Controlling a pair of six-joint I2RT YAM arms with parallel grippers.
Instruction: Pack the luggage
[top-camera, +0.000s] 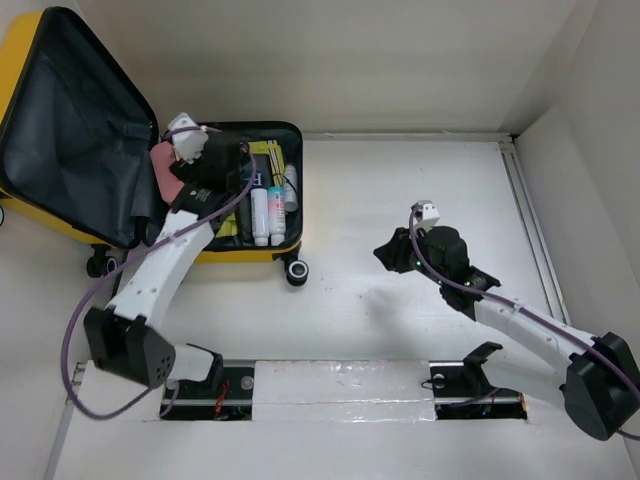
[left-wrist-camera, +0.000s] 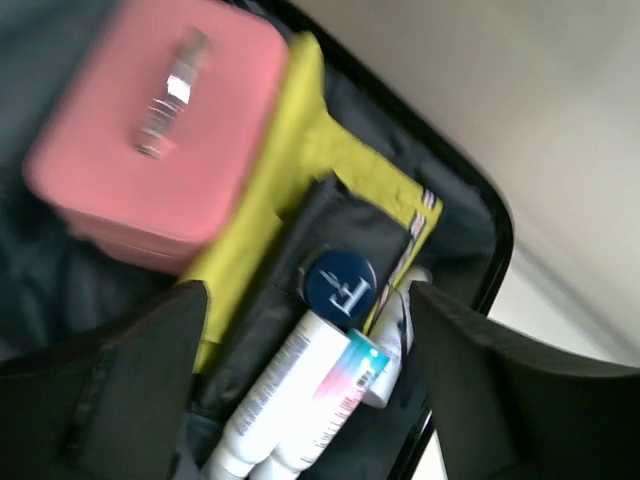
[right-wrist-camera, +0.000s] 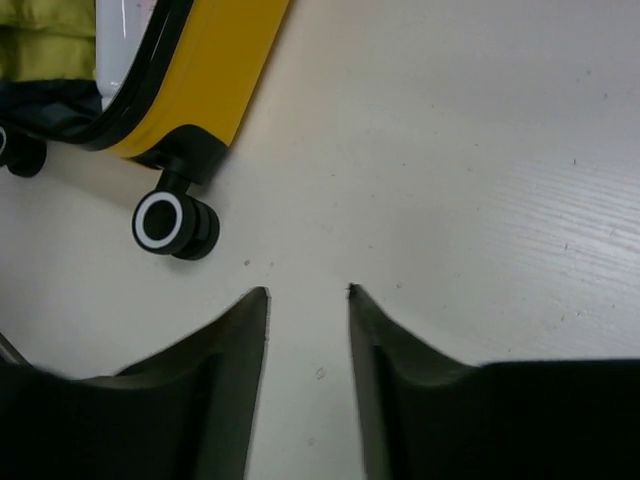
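Observation:
The yellow luggage (top-camera: 255, 256) lies open at the far left, its grey-lined lid (top-camera: 70, 120) tipped back. Its lower half holds a pink case (left-wrist-camera: 160, 130), a yellow-green cloth (left-wrist-camera: 300, 150), a black pouch (left-wrist-camera: 330, 225), a round blue tin (left-wrist-camera: 340, 285) and white tubes (left-wrist-camera: 300, 390). My left gripper (left-wrist-camera: 308, 292) hovers open over these contents and holds nothing. In the top view the left gripper (top-camera: 222, 160) sits above the case's right edge. My right gripper (right-wrist-camera: 307, 291) is open with only bare table between its fingers, to the right of the luggage corner (right-wrist-camera: 215, 70).
A black luggage wheel (right-wrist-camera: 165, 222) stands just left of and ahead of the right gripper's fingertips. A raised rail (top-camera: 525, 200) and the white side wall bound the table on the right. Both arm bases sit at the near edge.

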